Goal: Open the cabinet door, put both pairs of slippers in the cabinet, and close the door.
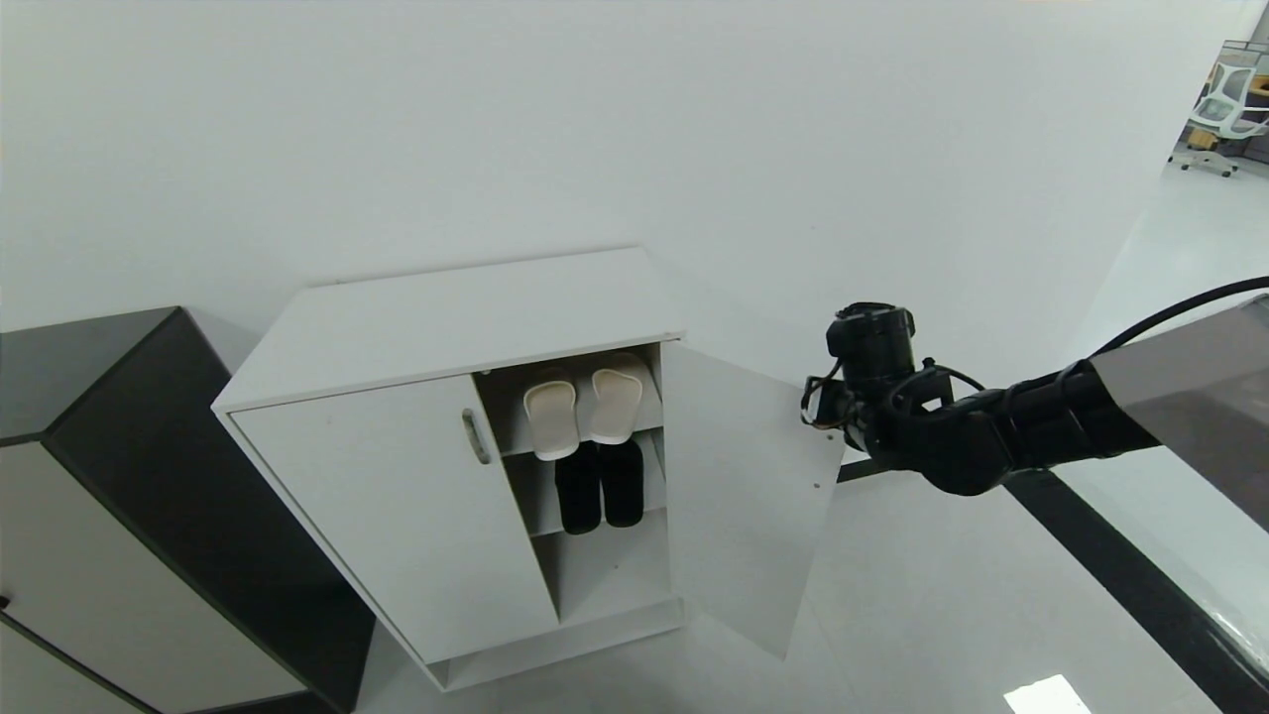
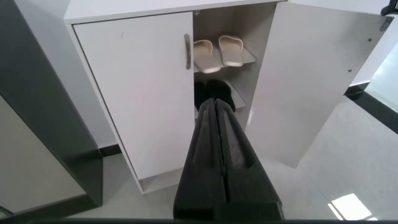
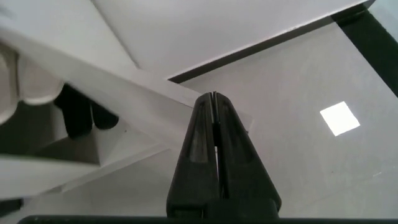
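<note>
The white cabinet [image 1: 456, 317] stands against the wall with its right door [image 1: 744, 496] swung open and its left door [image 1: 397, 506] closed. A white pair of slippers [image 1: 585, 402] lies on the top shelf, and a black pair [image 1: 600, 486] on the shelf below. My right arm's wrist [image 1: 877, 397] hangs just beyond the open door's outer edge. The right gripper [image 3: 214, 96] is shut and empty, close to that door's edge [image 3: 124, 93]. Facing the cabinet opening from a short distance, my left gripper [image 2: 214, 101] is shut and empty, with the black slippers [image 2: 221, 92] behind its tip.
A black cabinet [image 1: 129, 476] stands close on the left of the white one. A dark strip [image 1: 1120, 575] runs across the pale floor on the right. An office chair [image 1: 1224, 109] stands far off at the back right.
</note>
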Tool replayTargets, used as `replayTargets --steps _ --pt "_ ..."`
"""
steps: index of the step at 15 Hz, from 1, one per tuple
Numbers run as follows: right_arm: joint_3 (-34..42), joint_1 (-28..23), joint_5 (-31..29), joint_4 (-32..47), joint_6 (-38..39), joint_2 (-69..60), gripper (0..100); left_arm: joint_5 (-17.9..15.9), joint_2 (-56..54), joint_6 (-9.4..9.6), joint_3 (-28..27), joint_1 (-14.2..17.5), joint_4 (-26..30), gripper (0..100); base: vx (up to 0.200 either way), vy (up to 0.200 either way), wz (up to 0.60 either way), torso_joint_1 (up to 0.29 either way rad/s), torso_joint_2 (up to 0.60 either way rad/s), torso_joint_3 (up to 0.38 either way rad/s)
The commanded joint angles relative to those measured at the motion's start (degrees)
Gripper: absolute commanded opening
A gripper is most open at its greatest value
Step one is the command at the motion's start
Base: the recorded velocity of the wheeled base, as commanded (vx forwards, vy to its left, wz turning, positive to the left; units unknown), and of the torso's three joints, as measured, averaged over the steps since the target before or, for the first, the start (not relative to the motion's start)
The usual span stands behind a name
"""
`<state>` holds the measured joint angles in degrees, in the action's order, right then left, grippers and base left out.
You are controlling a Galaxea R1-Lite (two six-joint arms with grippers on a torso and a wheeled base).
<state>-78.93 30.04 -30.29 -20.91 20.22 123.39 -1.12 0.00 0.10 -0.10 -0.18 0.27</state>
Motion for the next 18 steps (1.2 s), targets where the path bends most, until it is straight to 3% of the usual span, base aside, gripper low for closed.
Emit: replayTargets --steps 1,4,10,18 --pt "2.9 3.4 0.0 0.0 -0.1 -3.2 0 0.0 0.0 -0.01 0.0 0.0 0.0 0 0.000 0.000 0.00 0.000 0.00 0.000" --pt "6.6 7.9 -0.2 0.0 -0.3 -8.3 0 0.0 0.0 -0.01 0.0 0.0 0.0 0 0.000 0.000 0.00 0.000 0.00 0.000" --pt "9.6 8.2 0.1 -0.3 -1.8 -8.3 0 0.0 0.0 -0.01 0.0 0.0 0.0 0 0.000 0.000 0.00 0.000 0.00 0.000" --pt "14.0 15.3 5.8 -10.9 -1.6 -2.2 0 0.0 0.1 0.08 0.0 0.0 0.0 0 0.000 0.000 0.00 0.000 0.00 0.000"
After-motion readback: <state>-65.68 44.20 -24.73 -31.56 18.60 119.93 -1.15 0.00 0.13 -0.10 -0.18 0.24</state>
